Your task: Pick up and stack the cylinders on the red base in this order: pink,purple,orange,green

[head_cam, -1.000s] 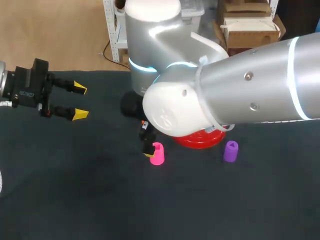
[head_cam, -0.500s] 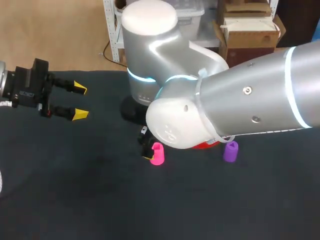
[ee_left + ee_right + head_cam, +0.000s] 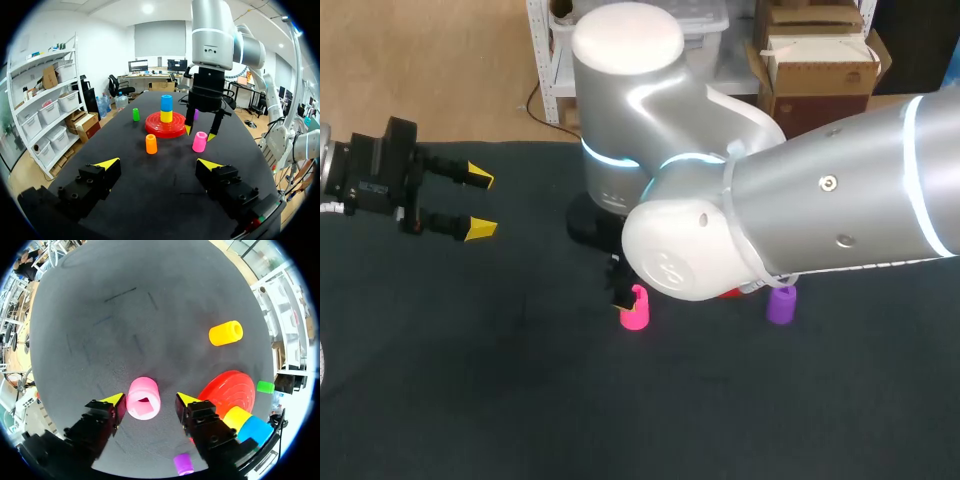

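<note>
Pink cylinder point(image 3: 144, 399) is found upright near the middle of the tabletop, just beside the red base point(image 3: 231, 392), on the side toward the left edge. It is seen as a short, smooth, slightly tapered tube with a square hole through its top. It is judged to be hard plastic: light, stiff, not fragile, a bit slippery on the curved wall. A hold is best taken across the side wall at about mid-height, square to the axis, so it is not squeezed out or tipped.

Right gripper point(image 3: 150, 398) is lowered around it, fingers spread, one yellow tip on each side. A gap is seen on at least one side, so nothing is clamped yet.

The base is a round glossy red disc. A yellow cylinder point(image 3: 236, 418) and a blue cylinder point(image 3: 255, 430) are already stacked on it, blue on top, which is not in the stated order.

Orange cylinder point(image 3: 151, 144) is stood near the base toward the left edge. Green cylinder point(image 3: 135, 114) is stood beyond the base, toward the far edge. Purple cylinder point(image 3: 781, 303) is stood near the base, on the side toward the right edge. All look like the same smooth plastic shape.

Left gripper point(image 3: 480, 203) is held over the tabletop near the left edge, well apart from everything, fingers spread and empty.

Tabletop point(image 3: 520, 400) is covered in dark matte cloth.
</note>
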{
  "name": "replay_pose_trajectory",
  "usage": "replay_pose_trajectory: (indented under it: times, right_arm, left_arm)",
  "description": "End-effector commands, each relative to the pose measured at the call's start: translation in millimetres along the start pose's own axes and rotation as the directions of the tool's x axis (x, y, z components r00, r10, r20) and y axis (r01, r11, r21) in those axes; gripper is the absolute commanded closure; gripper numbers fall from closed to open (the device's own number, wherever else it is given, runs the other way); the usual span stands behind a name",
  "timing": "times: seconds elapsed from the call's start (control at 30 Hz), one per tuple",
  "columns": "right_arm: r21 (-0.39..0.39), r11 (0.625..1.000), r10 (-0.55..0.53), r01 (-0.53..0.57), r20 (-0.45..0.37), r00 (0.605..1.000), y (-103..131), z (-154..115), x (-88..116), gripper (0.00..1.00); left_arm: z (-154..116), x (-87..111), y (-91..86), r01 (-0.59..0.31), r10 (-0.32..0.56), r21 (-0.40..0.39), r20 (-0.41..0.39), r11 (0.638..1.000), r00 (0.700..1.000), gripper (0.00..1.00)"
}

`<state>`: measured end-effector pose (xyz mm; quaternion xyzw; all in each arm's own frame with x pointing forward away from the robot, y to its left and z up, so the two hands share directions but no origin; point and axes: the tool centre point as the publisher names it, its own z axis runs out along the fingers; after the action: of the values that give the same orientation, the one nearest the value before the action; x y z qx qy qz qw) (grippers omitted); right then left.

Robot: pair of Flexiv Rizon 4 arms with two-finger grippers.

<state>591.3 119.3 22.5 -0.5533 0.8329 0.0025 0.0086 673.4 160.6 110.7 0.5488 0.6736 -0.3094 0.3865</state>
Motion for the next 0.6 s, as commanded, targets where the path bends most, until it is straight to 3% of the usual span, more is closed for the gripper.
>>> replay_pose_trajectory:
  times: [0.03,0.07,0.1,0.2,0.33,0.6]
  right_arm:
    - [0.000,1.000,-0.001,0.001,0.003,1.000,1.4,0.1,2.2,0.64]
    - [-0.002,1.000,-0.003,0.003,0.001,1.000,1.6,0.0,2.6,0.79]
    - [-0.003,1.000,-0.004,0.004,0.000,1.000,1.9,-0.2,3.2,1.00]
    - [0.008,1.000,0.012,-0.012,-0.007,1.000,0.2,-6.8,7.1,1.00]
    - [0.061,0.998,0.028,-0.026,-0.016,0.999,-13.1,-38.2,14.5,1.00]
    - [0.135,0.989,0.075,-0.067,-0.055,0.996,-69.1,-117.7,41.5,1.00]
  left_arm:
    - [-0.3,1.2,0.0,-0.002,0.002,0.000,0.004,1.000,1.000,0.00]
    - [-0.3,1.2,0.0,-0.002,0.002,0.000,0.004,1.000,1.000,0.00]
    - [-0.3,1.2,0.0,-0.002,0.002,0.000,0.004,1.000,1.000,0.00]
    - [-0.3,1.2,0.0,-0.002,0.002,0.000,0.004,1.000,1.000,0.00]
    - [-0.3,1.2,0.0,-0.002,0.002,0.000,0.004,1.000,1.000,0.00]
    - [-0.3,1.2,0.0,-0.002,0.002,0.000,0.004,1.000,1.000,0.00]
